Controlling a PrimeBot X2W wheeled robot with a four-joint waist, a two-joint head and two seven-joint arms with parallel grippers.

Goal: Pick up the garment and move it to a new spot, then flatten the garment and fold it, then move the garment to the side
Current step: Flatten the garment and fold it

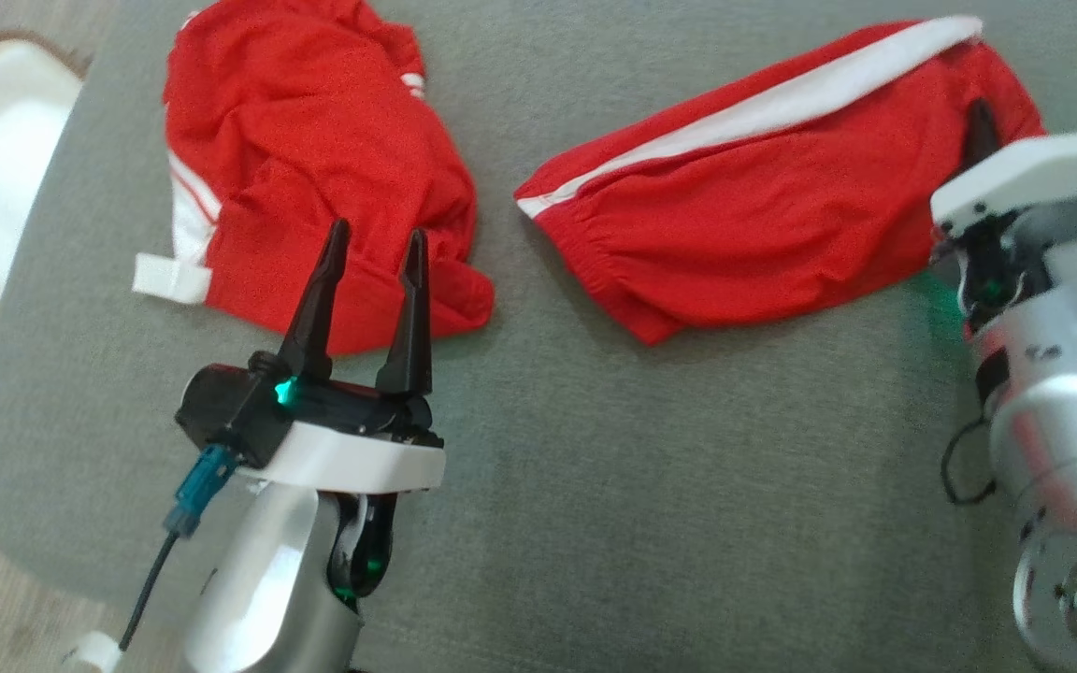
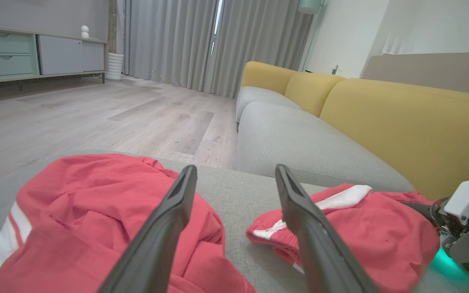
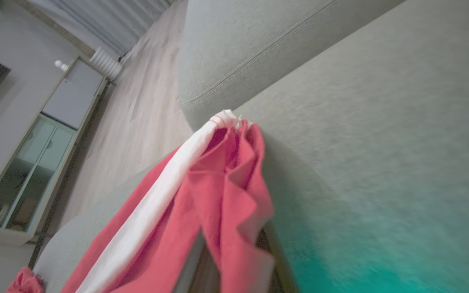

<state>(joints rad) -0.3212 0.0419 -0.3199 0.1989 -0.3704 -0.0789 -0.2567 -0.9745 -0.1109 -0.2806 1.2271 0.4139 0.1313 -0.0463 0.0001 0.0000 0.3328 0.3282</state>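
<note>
Firmly closed at the right gripper [image 1: 980, 131], pinching a bunched fold at the right end of the right-hand garment [image 1: 763, 215]. From the right wrist, shows red cloth gathered up between the two dark fingers and spilling over them, hiding most of both.

Stretches long and red across the far right part of the grey cushion [image 1: 641, 467], with a white stripe [image 1: 782, 103] running along its far edge and a gathered hem end pointing left toward the middle. Rests on the cushion along most of its length, apart from the pinched end.

Further left, spread wide at the left gripper [image 1: 380, 234], holding nothing. Hovers over the near edge of the left-hand garment [image 1: 314, 140], a crumpled red heap with white trim on the far left of the same cushion. Hard to tell whether the tips touch that cloth. Leaves a strip of bare grey fabric between the two garments.

Beyond the cushion, a yellow-backed sofa [image 2: 401, 122], a pale wooden floor [image 2: 96, 110] and grey curtains [image 2: 177, 40].
</note>
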